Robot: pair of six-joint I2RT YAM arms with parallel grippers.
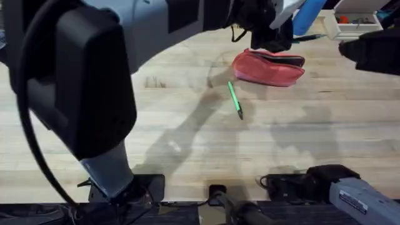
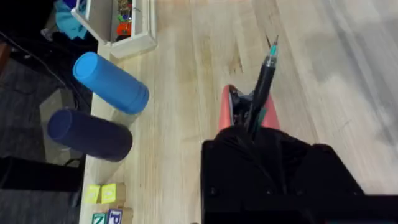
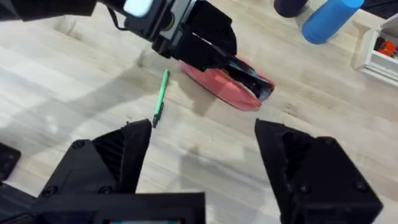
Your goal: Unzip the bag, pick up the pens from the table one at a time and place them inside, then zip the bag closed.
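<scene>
Directly beneath the left end effector, pinching the black pen, lies the open bag; a tilted release could snag the zipper. Right end effector spread, green pen beyond it on the table.

My table is light wood with plank seams. At about one o'clock stand a blue cylinder and a white tray. Beside the table edge I see dark floor and letter blocks.
</scene>
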